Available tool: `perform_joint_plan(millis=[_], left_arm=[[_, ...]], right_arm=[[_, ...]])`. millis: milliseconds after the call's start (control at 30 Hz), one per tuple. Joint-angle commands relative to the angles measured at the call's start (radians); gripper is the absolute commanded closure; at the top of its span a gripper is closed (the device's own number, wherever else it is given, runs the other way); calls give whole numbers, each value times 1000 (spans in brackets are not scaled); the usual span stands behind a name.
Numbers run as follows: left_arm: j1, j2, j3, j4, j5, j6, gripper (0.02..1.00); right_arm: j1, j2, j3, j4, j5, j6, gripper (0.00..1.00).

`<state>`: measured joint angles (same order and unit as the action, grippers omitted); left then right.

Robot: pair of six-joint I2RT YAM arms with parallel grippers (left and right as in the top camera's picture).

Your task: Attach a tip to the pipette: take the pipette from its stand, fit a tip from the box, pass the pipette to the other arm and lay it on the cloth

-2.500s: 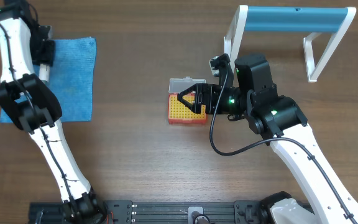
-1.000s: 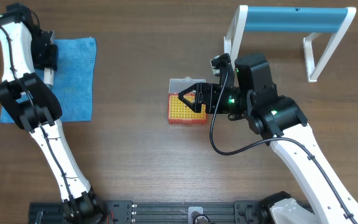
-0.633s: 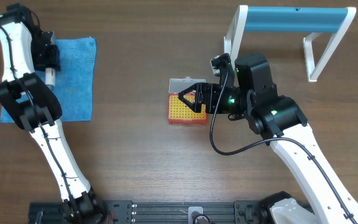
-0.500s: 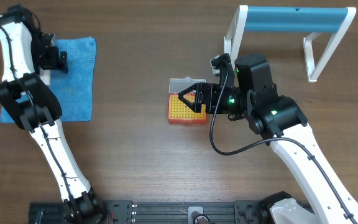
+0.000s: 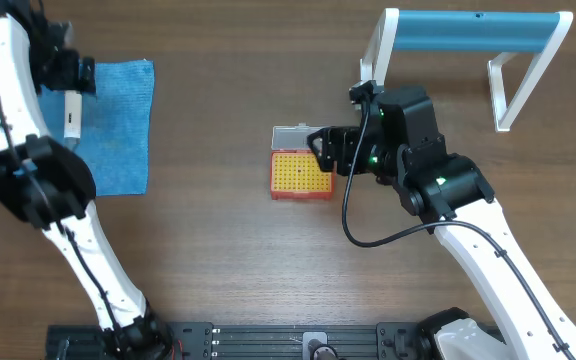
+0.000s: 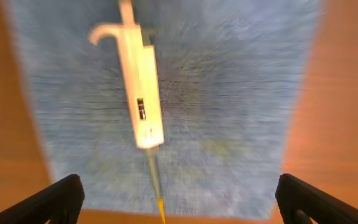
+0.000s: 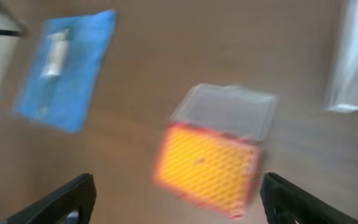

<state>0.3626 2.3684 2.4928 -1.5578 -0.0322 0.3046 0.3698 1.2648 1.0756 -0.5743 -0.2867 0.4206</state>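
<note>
The pipette [image 5: 71,113] lies flat on the blue cloth [image 5: 123,140] at ten o'clock on the desk [image 5: 208,260], with a yellow tip [image 6: 161,211] on its shaft. The left pincer [image 6: 179,200] hangs above it, spread wide and empty. The tip box [image 5: 301,177] sits near the centre with its lid open. The right pincer [image 7: 179,205], also wide open and empty, hovers at the box's three o'clock. The stand [image 5: 468,33] is at one o'clock.

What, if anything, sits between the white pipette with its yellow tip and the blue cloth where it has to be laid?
Nothing visible does. The white pipette already lies flat on the blue cloth, with its yellow tip attached. The left gripper hangs open above it, holding nothing.
</note>
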Motion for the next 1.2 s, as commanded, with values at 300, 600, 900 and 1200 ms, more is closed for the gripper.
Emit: perform_joint_plan(millis=[300, 600, 900, 1200], left_arm=[[-97, -590, 5, -141, 95, -201, 20], [-97, -1026, -182, -141, 252, -272, 23], [-97, -1536, -661, -140, 254, -301, 23], [-97, -1753, -734, -138, 247, -301, 23]], right_arm=[[4, -320, 5, -33, 623, -335, 141], [4, -724, -204, -164, 615, -380, 141], [4, -1198, -399, -189, 608, -365, 141], [4, -1248, -396, -303, 612, -366, 139]])
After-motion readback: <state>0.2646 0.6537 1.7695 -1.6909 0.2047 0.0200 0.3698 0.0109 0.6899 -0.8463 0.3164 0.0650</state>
